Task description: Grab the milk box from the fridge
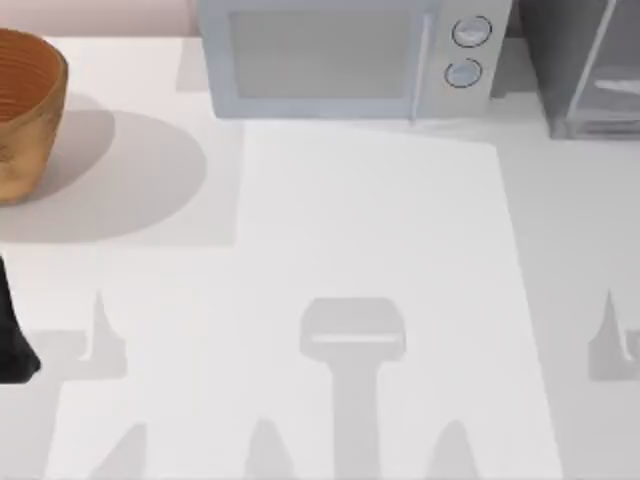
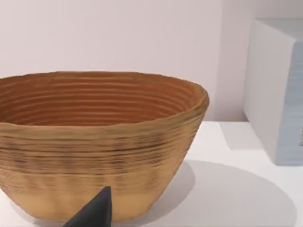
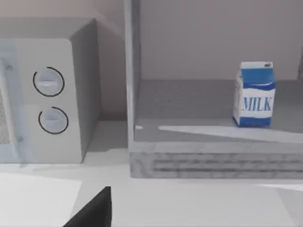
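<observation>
I see the milk box (image 3: 254, 94) upright inside the fridge (image 3: 208, 158) — fridge just beside the microwave (image 3: 47, 94); can't tell either claw's state.

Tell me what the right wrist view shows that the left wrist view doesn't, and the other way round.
Right wrist view: the milk box standing upright on the floor of the fridge, plus the microwave's two round knobs.

Left wrist view: a woven basket on the table, close up.

Both: the light grey-blue microwave, seen on a plain side in the left wrist view and on its knob face in the right wrist view, the white table, and a dark gripper tip at the lower edge.
</observation>
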{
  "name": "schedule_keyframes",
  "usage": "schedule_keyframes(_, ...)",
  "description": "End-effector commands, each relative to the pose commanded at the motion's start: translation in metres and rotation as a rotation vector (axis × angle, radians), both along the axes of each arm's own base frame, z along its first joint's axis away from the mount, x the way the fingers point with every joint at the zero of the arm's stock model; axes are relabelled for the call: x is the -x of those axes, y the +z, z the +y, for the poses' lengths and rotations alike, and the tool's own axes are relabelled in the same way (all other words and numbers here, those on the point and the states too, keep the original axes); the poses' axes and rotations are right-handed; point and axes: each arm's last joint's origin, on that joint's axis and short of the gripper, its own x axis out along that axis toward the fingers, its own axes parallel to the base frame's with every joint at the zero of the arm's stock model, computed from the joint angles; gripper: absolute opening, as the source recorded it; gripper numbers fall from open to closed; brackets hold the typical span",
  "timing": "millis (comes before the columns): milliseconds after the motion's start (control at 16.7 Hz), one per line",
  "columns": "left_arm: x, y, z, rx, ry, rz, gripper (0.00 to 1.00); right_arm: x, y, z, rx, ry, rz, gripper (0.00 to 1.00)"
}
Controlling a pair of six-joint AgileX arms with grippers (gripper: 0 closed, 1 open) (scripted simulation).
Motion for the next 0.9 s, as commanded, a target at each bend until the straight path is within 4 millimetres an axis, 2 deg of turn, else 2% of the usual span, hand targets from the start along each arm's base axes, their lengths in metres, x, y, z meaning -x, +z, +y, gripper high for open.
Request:
schedule_keyframes(420,0.0,0.0,0.0,0.0,0.0,0.0,1.0,-0.009,0.009,-0.004,0.001,0.006,-0.019,1.0)
schedule_keyframes(660,0.0,0.0,0.0,0.0,0.0,0.0,1.0,-0.03,0.016,-0.015,0.003,0.007,-0.02,1.0)
schedule_keyframes(900,0.0,0.0,0.0,0.0,0.0,0.0,1.0,-0.059,0.006,-0.034,-0.008,0.005,0.025,1.0)
